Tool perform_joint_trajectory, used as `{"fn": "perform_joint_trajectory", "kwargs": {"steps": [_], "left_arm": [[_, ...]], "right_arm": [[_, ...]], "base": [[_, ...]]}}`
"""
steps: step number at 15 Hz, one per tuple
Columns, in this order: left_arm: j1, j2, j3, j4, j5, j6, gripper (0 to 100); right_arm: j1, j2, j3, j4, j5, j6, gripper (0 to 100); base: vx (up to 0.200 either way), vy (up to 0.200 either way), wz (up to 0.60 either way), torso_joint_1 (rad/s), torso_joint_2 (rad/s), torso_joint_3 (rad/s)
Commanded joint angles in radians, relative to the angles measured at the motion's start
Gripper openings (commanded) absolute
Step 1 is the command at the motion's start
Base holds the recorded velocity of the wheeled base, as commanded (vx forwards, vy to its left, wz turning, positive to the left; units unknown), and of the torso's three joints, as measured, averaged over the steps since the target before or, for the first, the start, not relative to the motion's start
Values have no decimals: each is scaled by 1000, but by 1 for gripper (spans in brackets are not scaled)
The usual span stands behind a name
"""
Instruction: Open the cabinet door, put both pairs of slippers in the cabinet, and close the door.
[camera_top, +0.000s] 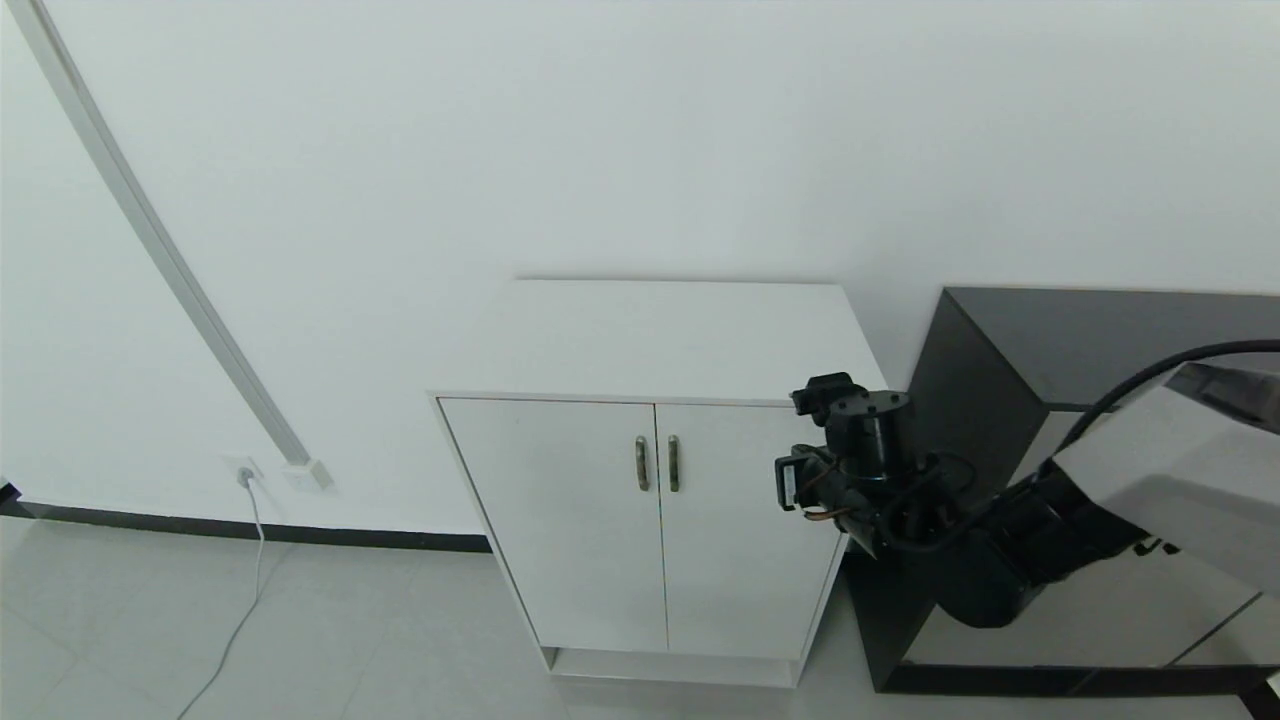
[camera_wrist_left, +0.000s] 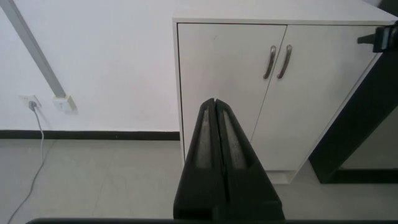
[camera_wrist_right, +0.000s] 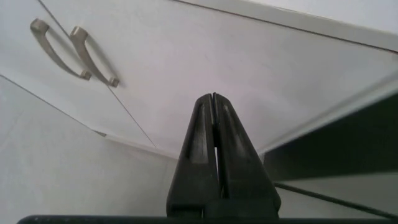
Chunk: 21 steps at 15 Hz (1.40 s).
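Note:
The white cabinet (camera_top: 650, 480) stands against the wall with both doors closed. Two metal handles (camera_top: 657, 463) sit side by side at the middle seam. My right gripper (camera_wrist_right: 214, 96) is shut with nothing in it, and it points at the right door (camera_wrist_right: 249, 81), close to the cabinet's right edge and right of the handles (camera_wrist_right: 74, 53). In the head view the right arm (camera_top: 860, 470) hangs in front of the cabinet's upper right corner. My left gripper (camera_wrist_left: 214, 101) is shut and empty, held farther back and facing the left door (camera_wrist_left: 230, 81).
A black cabinet (camera_top: 1000, 400) stands directly right of the white one. A wall socket (camera_top: 243, 472) with a grey cable sits low on the wall at the left, beside a slanted conduit (camera_top: 150, 230). Grey tiled floor (camera_top: 300, 640) lies open before the cabinet.

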Motion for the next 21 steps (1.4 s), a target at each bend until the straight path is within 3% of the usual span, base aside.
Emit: {"fn": "perform_joint_trajectory", "kwargs": {"steps": [1, 12, 19, 21], "left_arm": [[0, 1, 0, 0, 0, -2, 0], [0, 1, 0, 0, 0, 1, 0], [0, 1, 0, 0, 0, 0, 0], [0, 1, 0, 0, 0, 0, 0]], "right_arm": [[-10, -171, 145, -15, -2, -1, 0], [-188, -671, 677, -17, -4, 4, 0], [-205, -973, 938, 1, -4, 1, 0], [-205, -1073, 970, 70, -4, 1, 0]], "base": [[0, 0, 0, 0, 0, 0], [0, 0, 0, 0, 0, 0], [0, 0, 0, 0, 0, 0], [0, 0, 0, 0, 0, 0]]}}
